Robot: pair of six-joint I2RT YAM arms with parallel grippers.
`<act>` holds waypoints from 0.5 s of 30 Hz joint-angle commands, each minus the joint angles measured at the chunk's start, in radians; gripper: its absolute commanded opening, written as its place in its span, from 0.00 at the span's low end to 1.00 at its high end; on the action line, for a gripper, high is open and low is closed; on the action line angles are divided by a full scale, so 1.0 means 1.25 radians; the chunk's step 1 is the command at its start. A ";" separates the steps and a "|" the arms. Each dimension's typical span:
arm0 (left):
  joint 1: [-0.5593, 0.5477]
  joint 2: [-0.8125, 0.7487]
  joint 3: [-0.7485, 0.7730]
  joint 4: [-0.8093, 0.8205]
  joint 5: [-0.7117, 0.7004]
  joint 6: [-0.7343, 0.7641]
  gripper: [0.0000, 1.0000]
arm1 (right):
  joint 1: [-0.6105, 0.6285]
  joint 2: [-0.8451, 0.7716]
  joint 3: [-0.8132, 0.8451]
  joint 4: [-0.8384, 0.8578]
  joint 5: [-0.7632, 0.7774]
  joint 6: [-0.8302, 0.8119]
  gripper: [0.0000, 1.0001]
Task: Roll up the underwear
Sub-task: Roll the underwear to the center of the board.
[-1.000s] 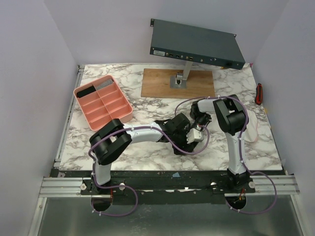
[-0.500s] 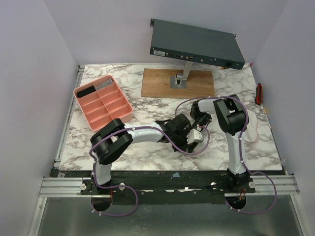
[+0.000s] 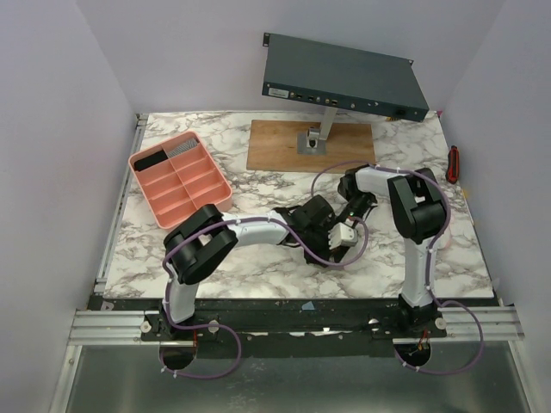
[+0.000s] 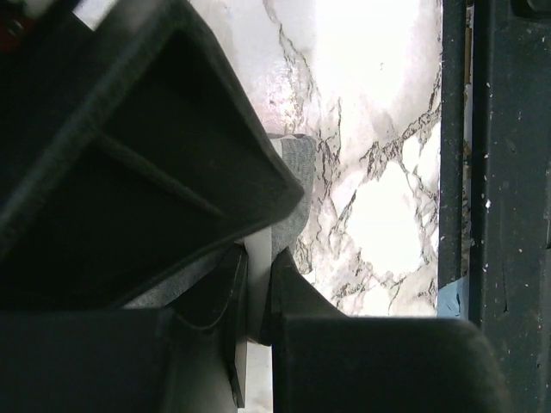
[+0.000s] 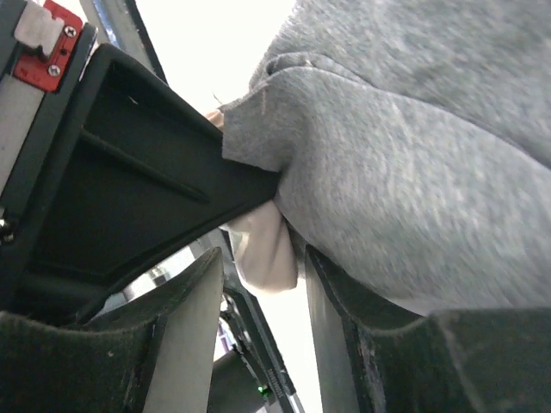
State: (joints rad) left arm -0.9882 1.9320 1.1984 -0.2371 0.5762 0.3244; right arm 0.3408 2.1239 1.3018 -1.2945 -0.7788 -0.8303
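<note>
Left hand (image 4: pixel 288 231) is almost closed, its two dark fingers nipping a thin pale edge band (image 4: pixel 258 280) of the grey knit underwear (image 5: pixel 413 155). A flap of the grey cloth shows just past the fingertips, lying on the white marble-patterned table (image 4: pixel 379 198). So slim a pinch suits a single layer, and it probably serves to pin one end low against the table.

The right hand (image 5: pixel 293 219) stands wider because it is opening to let go of the same garment. Its two fingers stand apart beside the cloth, and the pale band peeps out between them.

From above, both arms reach inward and the hands meet near the middle of the table, tips close together. The garment is almost wholly hidden beneath them there.

The folded cloth suggests the rolling is under way, with one hand anchoring and the other open and carrying nothing. How much cloth lies flat cannot be told. Soft knit like this would likely spring loose if the left grip eased, and the thin pinch on the band could slip.

The salmon-pink compartment tray (image 3: pixel 176 176) sits well apart at the far left, out of the work.
</note>
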 commanded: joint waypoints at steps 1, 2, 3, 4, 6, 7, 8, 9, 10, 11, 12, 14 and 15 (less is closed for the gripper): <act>0.007 0.041 -0.015 -0.076 0.037 0.003 0.00 | -0.033 -0.029 -0.001 0.124 0.109 -0.017 0.47; 0.012 0.041 -0.015 -0.076 0.042 -0.001 0.00 | -0.039 -0.036 -0.003 0.122 0.112 -0.016 0.47; 0.017 0.040 -0.014 -0.076 0.046 -0.005 0.00 | -0.047 -0.043 -0.005 0.122 0.118 -0.014 0.47; 0.023 0.040 -0.013 -0.077 0.049 -0.010 0.00 | -0.055 -0.049 -0.007 0.122 0.122 -0.012 0.47; 0.035 0.039 -0.011 -0.080 0.051 -0.019 0.00 | -0.076 -0.063 -0.016 0.123 0.128 -0.013 0.47; 0.042 0.037 -0.013 -0.080 0.052 -0.026 0.00 | -0.090 -0.070 -0.021 0.124 0.128 -0.014 0.47; 0.045 0.033 -0.017 -0.079 0.051 -0.032 0.00 | -0.103 -0.080 -0.027 0.125 0.127 -0.015 0.47; 0.048 0.032 -0.020 -0.077 0.044 -0.040 0.00 | -0.113 -0.090 -0.031 0.127 0.126 -0.016 0.47; 0.050 0.030 -0.021 -0.078 0.037 -0.045 0.00 | -0.123 -0.100 -0.038 0.130 0.124 -0.016 0.47; 0.051 0.030 -0.020 -0.083 0.033 -0.052 0.00 | -0.129 -0.110 -0.044 0.132 0.122 -0.017 0.47; 0.053 0.031 -0.021 -0.087 0.031 -0.061 0.00 | -0.135 -0.120 -0.051 0.135 0.120 -0.016 0.47; 0.061 0.037 -0.016 -0.100 0.037 -0.075 0.00 | -0.138 -0.143 -0.068 0.141 0.114 -0.013 0.47; 0.065 0.045 -0.010 -0.111 0.053 -0.078 0.00 | -0.138 -0.157 -0.075 0.144 0.110 -0.010 0.47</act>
State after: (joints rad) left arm -0.9279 1.9396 1.1984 -0.2661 0.6376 0.2642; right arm 0.1734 1.9888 1.2442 -1.1790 -0.6697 -0.8310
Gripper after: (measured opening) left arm 0.074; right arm 0.472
